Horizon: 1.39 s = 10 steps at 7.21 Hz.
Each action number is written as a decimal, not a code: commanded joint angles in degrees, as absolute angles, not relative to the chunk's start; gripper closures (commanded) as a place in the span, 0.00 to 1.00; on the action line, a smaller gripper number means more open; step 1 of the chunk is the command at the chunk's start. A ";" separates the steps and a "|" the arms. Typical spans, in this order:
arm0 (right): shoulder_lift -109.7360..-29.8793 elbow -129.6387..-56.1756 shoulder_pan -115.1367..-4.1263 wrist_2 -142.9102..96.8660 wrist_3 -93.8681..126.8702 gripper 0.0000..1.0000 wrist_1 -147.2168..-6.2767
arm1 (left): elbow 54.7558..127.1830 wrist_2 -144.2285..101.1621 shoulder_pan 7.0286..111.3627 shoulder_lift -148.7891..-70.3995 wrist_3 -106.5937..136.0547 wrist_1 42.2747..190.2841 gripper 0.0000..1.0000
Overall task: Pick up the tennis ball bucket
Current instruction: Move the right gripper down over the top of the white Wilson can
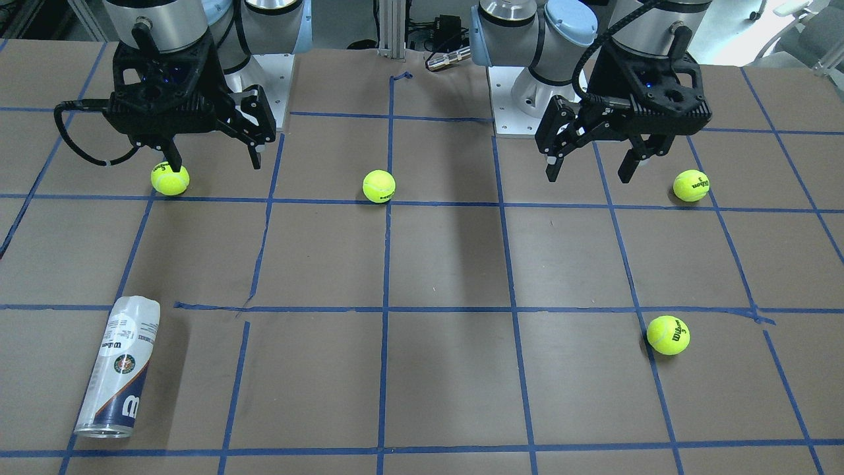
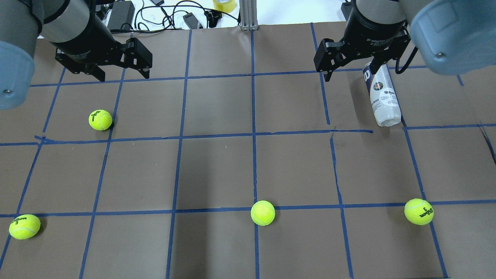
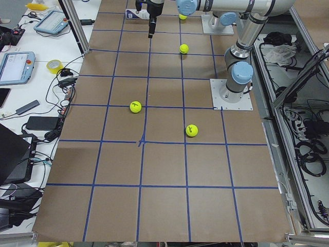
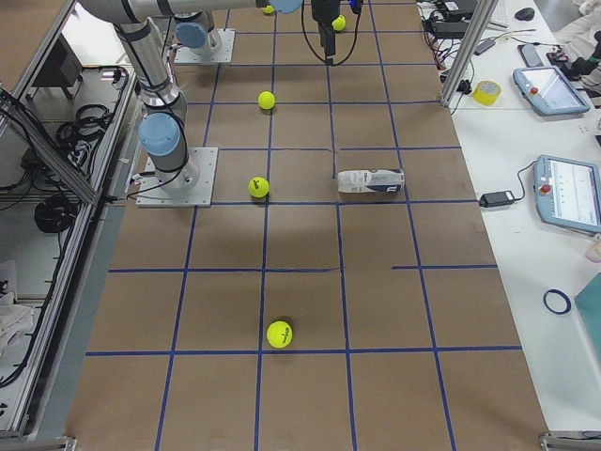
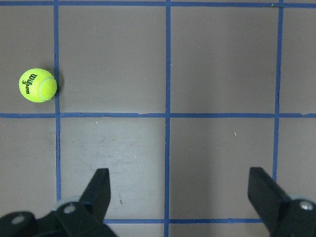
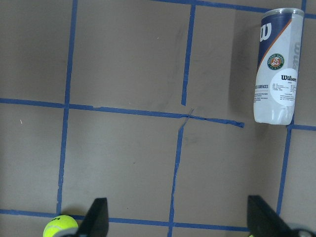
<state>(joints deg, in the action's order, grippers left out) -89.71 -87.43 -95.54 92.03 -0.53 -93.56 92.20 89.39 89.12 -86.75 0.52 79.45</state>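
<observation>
The tennis ball bucket (image 1: 119,369) lies on its side on the brown table, a clear can with a white-and-navy Wilson label. It also shows in the overhead view (image 2: 381,97), the exterior right view (image 4: 371,181) and the top right of the right wrist view (image 6: 277,66). My right gripper (image 1: 214,160) (image 2: 348,71) (image 6: 177,207) is open and empty, held above the table on the robot's side of the can and apart from it. My left gripper (image 1: 589,173) (image 2: 122,73) (image 5: 178,182) is open and empty over the table's other half.
Several yellow tennis balls lie on the table: one under my right gripper (image 1: 170,179), one in the middle (image 1: 379,186), two on the left arm's side (image 1: 691,185) (image 1: 668,334). Blue tape lines grid the table. Cables and a tape roll (image 2: 224,4) lie beyond the far edge.
</observation>
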 commanded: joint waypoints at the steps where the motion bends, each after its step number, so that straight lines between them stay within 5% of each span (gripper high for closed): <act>1: -89.65 -87.54 -95.36 92.11 -0.44 0.00 -93.69 | 92.20 89.38 89.12 -86.75 0.44 79.45 0.00; 5: -81.95 -86.32 -87.48 91.85 -1.38 0.00 -101.21 | 92.20 89.38 89.03 -86.75 0.44 79.45 0.00; 10: -55.50 -69.71 -79.19 91.85 -14.31 0.00 -110.02 | 92.20 89.38 89.03 -86.75 0.53 79.45 0.00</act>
<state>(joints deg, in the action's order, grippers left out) -61.07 -72.61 -80.06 91.93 -12.00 -108.13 92.20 89.38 89.03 -86.78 0.46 79.46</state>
